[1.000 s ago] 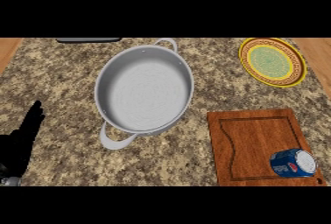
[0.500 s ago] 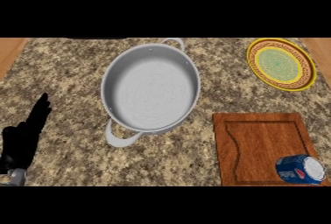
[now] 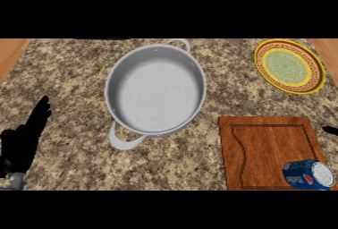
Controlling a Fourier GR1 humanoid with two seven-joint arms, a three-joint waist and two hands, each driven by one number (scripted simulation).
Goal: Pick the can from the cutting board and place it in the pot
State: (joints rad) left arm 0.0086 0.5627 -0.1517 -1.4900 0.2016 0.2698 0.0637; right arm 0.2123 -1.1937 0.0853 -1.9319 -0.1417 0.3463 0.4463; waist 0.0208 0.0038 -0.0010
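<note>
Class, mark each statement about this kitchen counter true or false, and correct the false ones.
1. The blue can rests on the brown wooden cutting board, at its near right corner. True.
2. The can is inside the round silver metal pot. False: it is on the board.
3. The round yellow patterned plate is left of the pot. False: it is to the right, farther back.
4. The black left hand is open, holding nothing. True.
5. The pot stands on the board. False: it stands on the speckled granite counter.

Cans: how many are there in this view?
1. The blue can lies on its side at the near right corner of the cutting board. None shows in the pot or on the plate.
</note>
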